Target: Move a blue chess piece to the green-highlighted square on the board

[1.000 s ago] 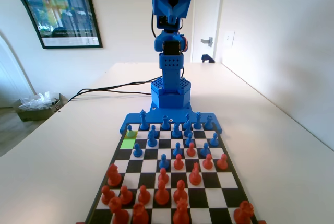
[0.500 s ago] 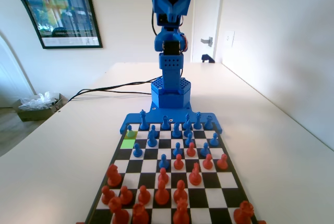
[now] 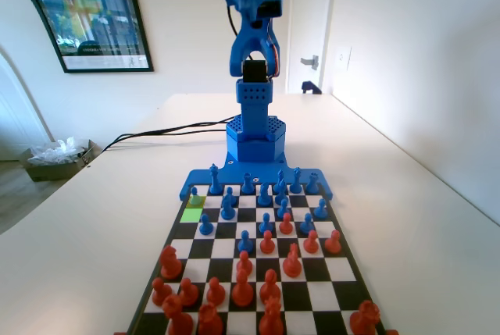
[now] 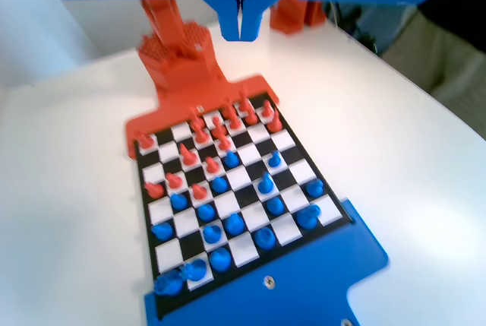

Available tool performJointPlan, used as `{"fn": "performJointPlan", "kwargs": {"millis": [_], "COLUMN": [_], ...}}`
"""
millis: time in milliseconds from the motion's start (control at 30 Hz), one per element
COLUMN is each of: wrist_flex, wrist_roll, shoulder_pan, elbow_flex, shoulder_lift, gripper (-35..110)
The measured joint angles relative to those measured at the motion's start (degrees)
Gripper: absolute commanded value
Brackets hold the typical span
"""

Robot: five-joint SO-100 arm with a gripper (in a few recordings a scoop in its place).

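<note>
Since the earlier fixed frames our arm's upper section has swung toward eleven o'clock, while every piece has stayed put. On the board (image 3: 328,261), the green-highlighted square (image 3: 191,214) lies at the left edge, second row from the blue end. Just beyond it, at twelve o'clock, stands the blue chess piece (image 3: 194,195), small, round-headed, flared at the base. We judge it light, rigid, smooth plastic, best pinched under the head. In the wrist view our fingers (image 4: 240,26) hang high above the table (image 4: 68,189), tips nearly together, holding nothing.
</note>
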Motion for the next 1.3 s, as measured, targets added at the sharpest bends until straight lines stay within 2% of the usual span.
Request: {"fn": "performJointPlan", "kwargs": {"millis": [267,533,900,1100,1300], "wrist_flex": [2.5,0.9,-8.7,-15.0,-18.6], "wrist_roll": [-8.3,-23.3,-41.0,-44.5,-43.5], "shoulder_pan": [3.8,9.5,16.1,18.5,19.0], "elbow_flex": [-5.4,-3.0,7.6,12.1,12.3], "shoulder_lift": [-15.3,-17.9,-18.4,-19.0,-23.0], "gripper": [1,1,1,1,1]}}
